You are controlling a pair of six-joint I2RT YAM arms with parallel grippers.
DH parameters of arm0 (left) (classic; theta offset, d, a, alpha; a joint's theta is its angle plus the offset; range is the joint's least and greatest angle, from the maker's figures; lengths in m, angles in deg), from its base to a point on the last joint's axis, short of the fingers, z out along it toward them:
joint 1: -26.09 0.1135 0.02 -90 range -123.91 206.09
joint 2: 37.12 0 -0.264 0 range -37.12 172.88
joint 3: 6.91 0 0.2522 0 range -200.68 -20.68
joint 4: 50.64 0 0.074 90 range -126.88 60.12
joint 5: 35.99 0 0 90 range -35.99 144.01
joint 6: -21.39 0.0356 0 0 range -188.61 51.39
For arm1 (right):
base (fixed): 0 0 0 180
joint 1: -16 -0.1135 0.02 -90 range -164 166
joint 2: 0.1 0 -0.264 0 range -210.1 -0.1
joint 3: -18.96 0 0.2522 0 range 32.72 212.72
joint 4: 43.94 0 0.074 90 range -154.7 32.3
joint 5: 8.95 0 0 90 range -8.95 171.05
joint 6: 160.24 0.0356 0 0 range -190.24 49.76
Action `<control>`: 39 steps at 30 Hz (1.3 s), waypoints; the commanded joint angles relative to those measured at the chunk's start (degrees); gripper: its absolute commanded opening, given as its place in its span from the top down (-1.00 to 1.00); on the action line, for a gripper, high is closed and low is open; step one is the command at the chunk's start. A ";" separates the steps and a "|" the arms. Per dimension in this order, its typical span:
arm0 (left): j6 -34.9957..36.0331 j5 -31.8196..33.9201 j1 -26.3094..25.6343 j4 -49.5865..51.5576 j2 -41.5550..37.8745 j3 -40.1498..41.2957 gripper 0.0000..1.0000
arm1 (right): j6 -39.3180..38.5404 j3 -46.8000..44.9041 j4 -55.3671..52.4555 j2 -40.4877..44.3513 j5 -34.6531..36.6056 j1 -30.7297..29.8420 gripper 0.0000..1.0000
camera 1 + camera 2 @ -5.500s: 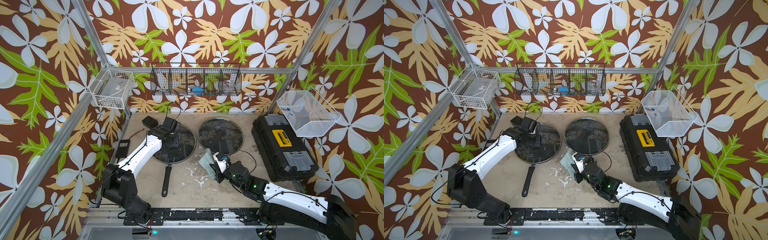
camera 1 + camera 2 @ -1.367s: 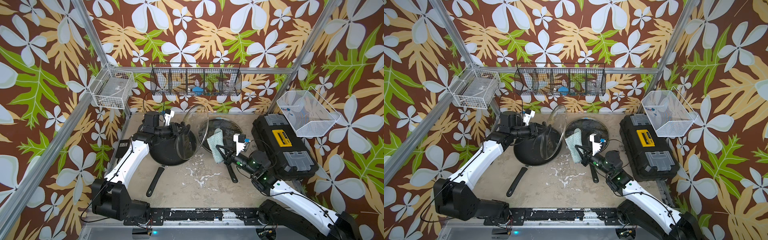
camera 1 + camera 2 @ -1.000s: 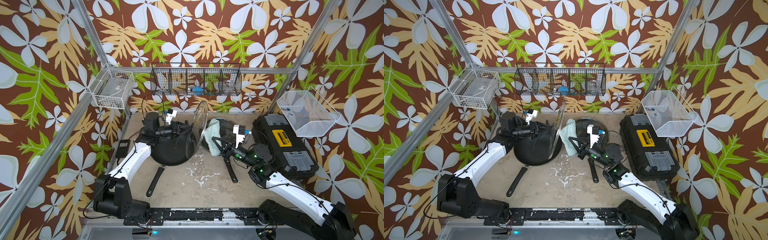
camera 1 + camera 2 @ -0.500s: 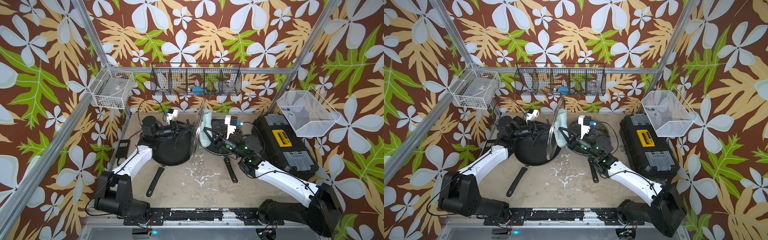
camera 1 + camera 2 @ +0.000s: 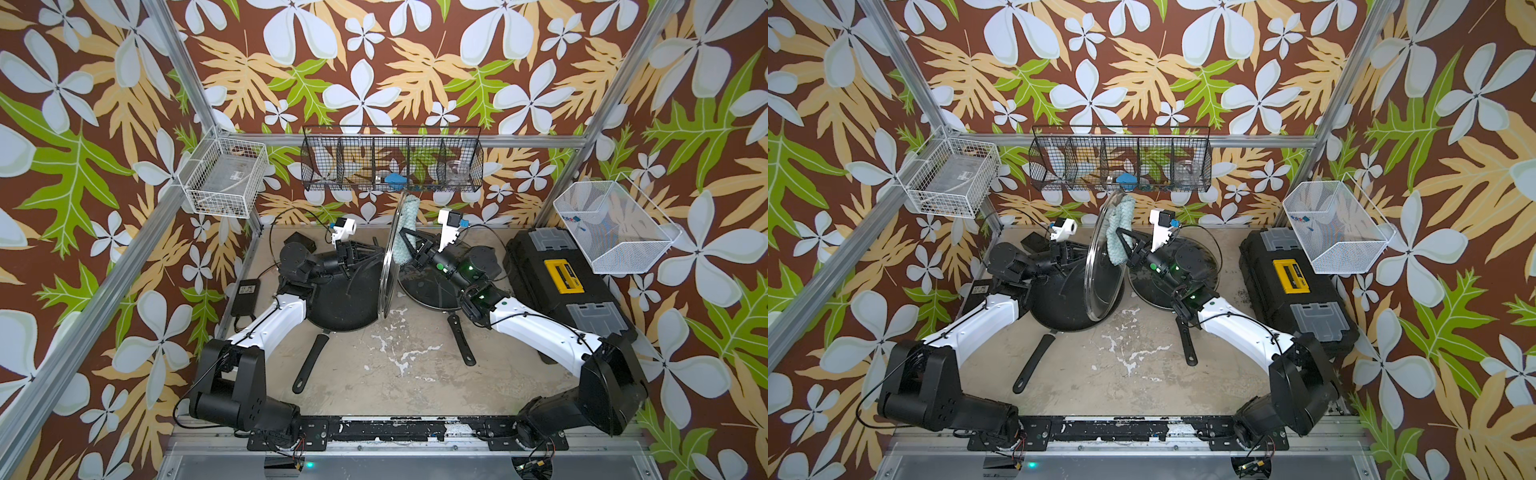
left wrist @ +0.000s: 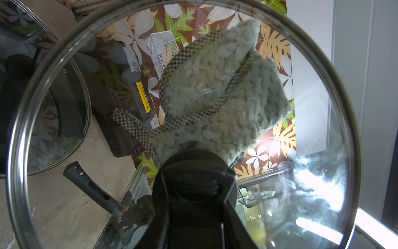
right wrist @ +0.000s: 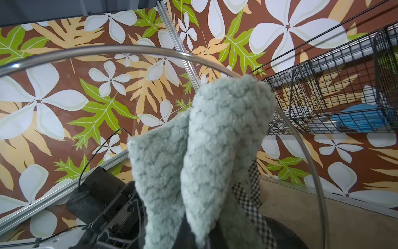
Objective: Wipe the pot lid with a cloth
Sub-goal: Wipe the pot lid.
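- Left wrist view looks straight through the glass pot lid [image 6: 71, 71]. The left gripper [image 5: 372, 255] has its fingers clamped on the knob [image 6: 193, 155] at the lid's centre.
- In both top views the lid stands on edge, lifted clear above the black frying pan [image 5: 345, 303]. Taking it off the pan and presenting it therefore look done.
- The right gripper [image 5: 409, 245] has its fingers closed tight on the pale green cloth [image 5: 1120, 228]. The cloth is bunched and folded over, and its checked edging shows in the right wrist view.
- The cloth lies against the face of the lid away from the knob, on the upper part of the glass and reaching to the rim [image 7: 129, 50].
- By my reading, wiping is under way and not finished: contact is made, and at this instant the cloth covers only part of the glass.
- Nothing in these views tells which areas are already clean. A bright cloudy patch near the lid's edge in the left wrist view may be glare or smear.
- What seems left is passes over the lower half and round the rim, perhaps the knob side too, then setting the lid down.
- A second pan [image 5: 428, 291], with its own lid on, sits just beside the raised lid and is untouched.
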 commanded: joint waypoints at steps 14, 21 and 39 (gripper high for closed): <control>-19.54 7.51 -0.23 -26.79 4.60 1.24 1.00 | -7.81 -1.32 5.43 5.01 -7.58 -8.95 1.00; -19.29 6.85 -0.71 -26.77 3.44 1.80 1.00 | -5.62 6.27 5.48 -0.35 -3.31 -4.79 1.00; -23.37 8.64 -1.44 -32.87 3.59 -0.49 1.00 | -4.94 -2.16 0.81 0.42 -4.11 3.15 1.00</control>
